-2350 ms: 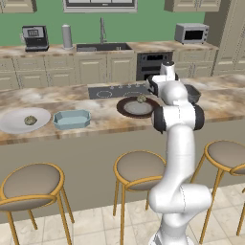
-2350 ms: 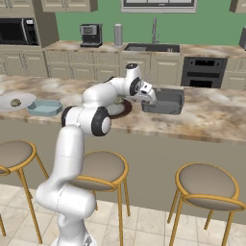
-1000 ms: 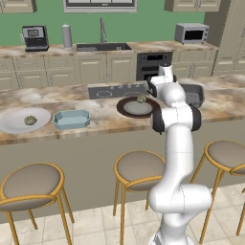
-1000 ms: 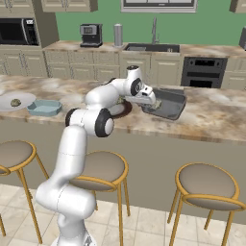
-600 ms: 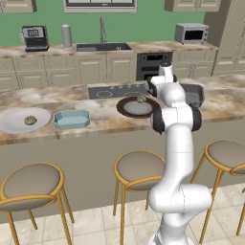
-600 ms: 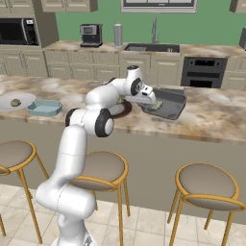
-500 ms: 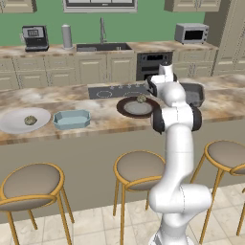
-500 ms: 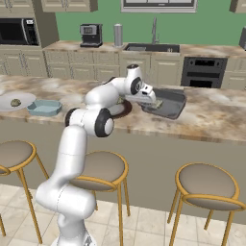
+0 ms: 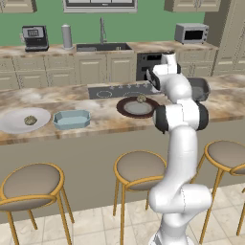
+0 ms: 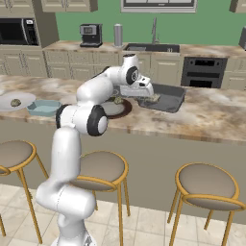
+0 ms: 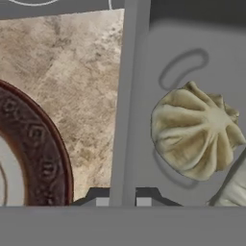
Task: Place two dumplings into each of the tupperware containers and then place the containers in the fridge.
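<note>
Two tubs are well apart, one on the marble counter and the grey one held just above it. The pale blue tub lies near the left end, just beside a white plate that carries one small dumpling; whether anything lies inside this tub I cannot tell. The dark grey tub is off to the right, beyond a dark brown plate with a pale centre, where another dumpling rests near the far rim.

Seen from the hand camera, the grey tub's wall runs upright through the middle, and the gripper has its two dark tips pinched on that wall (one either side, with the rim between them). Inside the tub lies a pleated, cream-tan dumpling, round with folds gathering to a knot at one side. A second pale piece shows at the lower right corner, cut off by the edge. The brown plate's patterned rim curves just beside the tub.
</note>
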Available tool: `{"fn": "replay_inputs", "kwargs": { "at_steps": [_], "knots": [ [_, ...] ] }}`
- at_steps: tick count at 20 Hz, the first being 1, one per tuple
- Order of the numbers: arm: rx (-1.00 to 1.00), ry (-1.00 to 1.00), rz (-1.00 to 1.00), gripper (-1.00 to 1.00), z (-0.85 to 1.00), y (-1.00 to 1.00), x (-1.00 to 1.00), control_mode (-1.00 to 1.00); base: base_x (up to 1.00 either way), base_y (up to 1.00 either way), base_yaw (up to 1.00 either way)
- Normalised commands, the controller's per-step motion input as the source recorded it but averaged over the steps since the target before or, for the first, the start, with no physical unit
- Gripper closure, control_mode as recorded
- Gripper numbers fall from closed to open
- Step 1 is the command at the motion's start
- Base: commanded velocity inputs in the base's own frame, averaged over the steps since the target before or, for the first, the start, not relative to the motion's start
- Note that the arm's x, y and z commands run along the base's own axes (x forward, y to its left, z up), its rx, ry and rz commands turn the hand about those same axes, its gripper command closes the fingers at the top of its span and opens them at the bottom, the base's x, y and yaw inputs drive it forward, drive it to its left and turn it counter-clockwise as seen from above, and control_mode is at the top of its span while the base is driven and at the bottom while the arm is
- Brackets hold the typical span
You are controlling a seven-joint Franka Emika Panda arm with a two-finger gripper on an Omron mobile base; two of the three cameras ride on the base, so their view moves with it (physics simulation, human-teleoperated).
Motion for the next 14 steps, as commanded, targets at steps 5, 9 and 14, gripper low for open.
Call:
{"fn": "replay_inputs", "kwargs": {
  "at_steps": [5, 9, 14],
  "knots": [
    [-0.05, 0.0, 0.41, 1.0, 0.14, 0.19, -0.97, -1.0, 0.0, 0.0, 0.0],
    [0.0, 0.0, 0.61, 1.0, 0.2, 0.38, -1.0, -1.0, 0.0, 0.0, 0.0],
    [0.01, 0.0, 0.7, 1.0, 0.1, 0.36, -0.77, -1.0, 0.0, 0.0, 0.0]
  ]
}}
